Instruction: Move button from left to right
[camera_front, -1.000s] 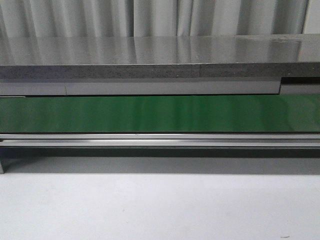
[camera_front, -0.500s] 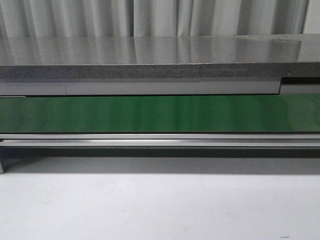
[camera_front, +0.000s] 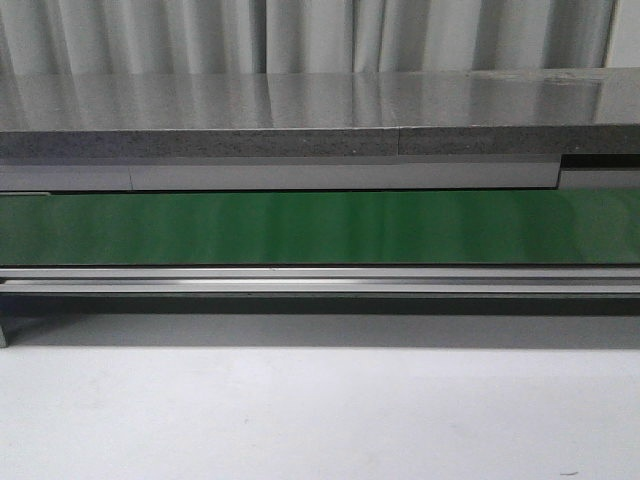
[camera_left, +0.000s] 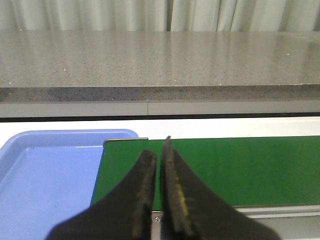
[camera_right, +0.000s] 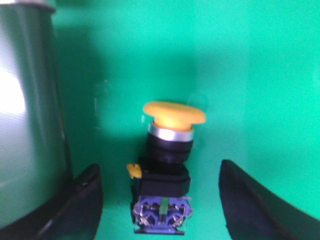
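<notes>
Button (camera_right: 168, 150) lying on green belt (camera_right: 150, 60) — between right pincer (camera_right: 160, 200) fingers, untouched

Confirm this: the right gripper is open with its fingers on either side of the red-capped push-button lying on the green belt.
Wrong in one respect: the cap is orange-yellow, not red. The right wrist view shows the small push-button with a round orange-yellow cap and black body lying on the green conveyor belt, with the open right gripper set with a finger on either side of it, neither one touching.
</notes>
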